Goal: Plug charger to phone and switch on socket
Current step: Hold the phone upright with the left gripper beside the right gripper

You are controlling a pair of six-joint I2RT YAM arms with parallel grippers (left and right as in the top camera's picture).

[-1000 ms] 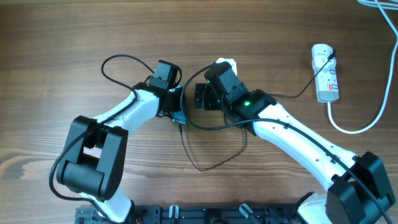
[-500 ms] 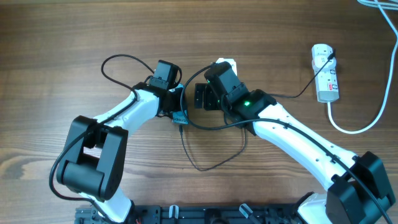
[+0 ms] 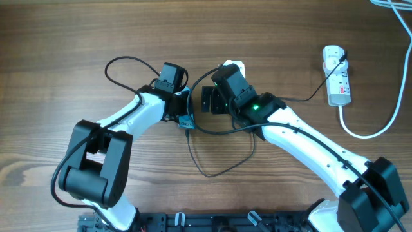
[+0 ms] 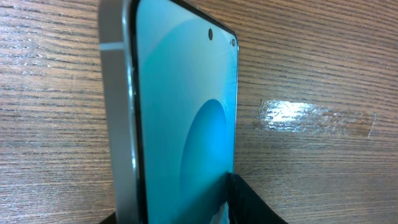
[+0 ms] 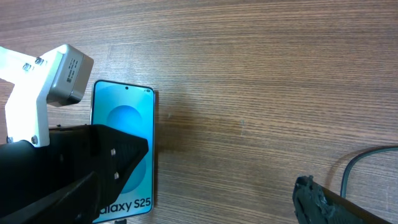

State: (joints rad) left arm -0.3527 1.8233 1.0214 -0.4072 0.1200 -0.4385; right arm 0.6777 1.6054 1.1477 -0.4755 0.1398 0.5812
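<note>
We see the phone (image 5: 124, 109) tipped up on one edge on the wooden table (image 3: 64, 38) near its middle, its cyan display lit. The left gripper (image 3: 183, 111) is right at it: in the left wrist view the phone fills the frame and one black finger (image 4: 249, 202) touches its edge, but we cannot tell whether the jaws grip it. The right gripper (image 5: 222, 165) hovers just beside the phone, its jaws spread wide and holding nothing. The charger (image 3: 207, 174) loops across the table below both arms, one end reaching up to the phone. The socket (image 3: 337, 76) sits well apart at the far right.
</note>
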